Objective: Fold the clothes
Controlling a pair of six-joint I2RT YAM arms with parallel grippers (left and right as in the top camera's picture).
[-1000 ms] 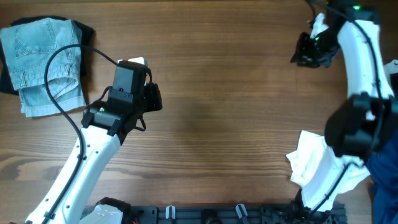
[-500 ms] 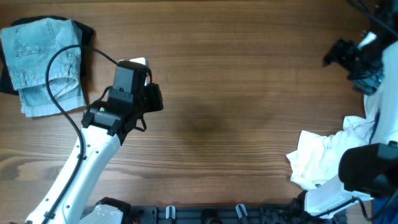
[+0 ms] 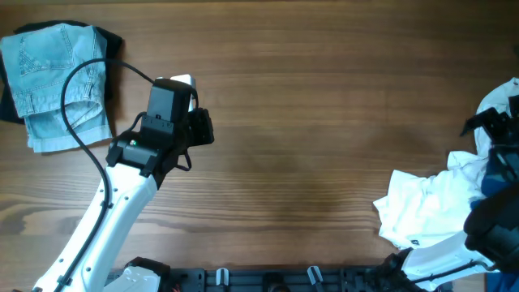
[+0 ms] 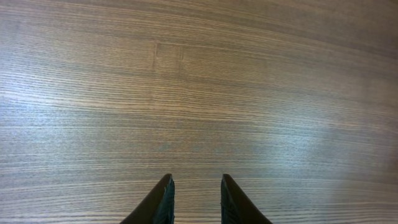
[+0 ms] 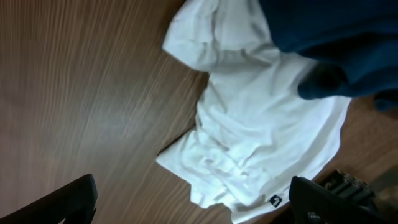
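The clothes lie in two places. Folded pale blue denim (image 3: 57, 81) rests on a black piece (image 3: 112, 40) at the far left corner. A crumpled white garment (image 3: 422, 212) (image 5: 261, 137) lies at the near right, with a dark blue shirt (image 5: 336, 31) overlapping its right side. My right gripper (image 5: 199, 202) hovers above the white garment, jaws wide open and empty; its arm (image 3: 496, 113) runs along the right edge. My left gripper (image 3: 203, 130) (image 4: 196, 186) hangs over bare wood at centre-left, its fingers a narrow gap apart with nothing between them.
The wooden table (image 3: 308, 122) spreads between the two piles. A black rail with clips (image 3: 284, 280) runs along the near edge. A black cable (image 3: 77, 105) loops from the left arm over the denim.
The right arm swung from the far right corner towards the near right, over the white garment, and its jaws opened wide. The left arm stayed put.
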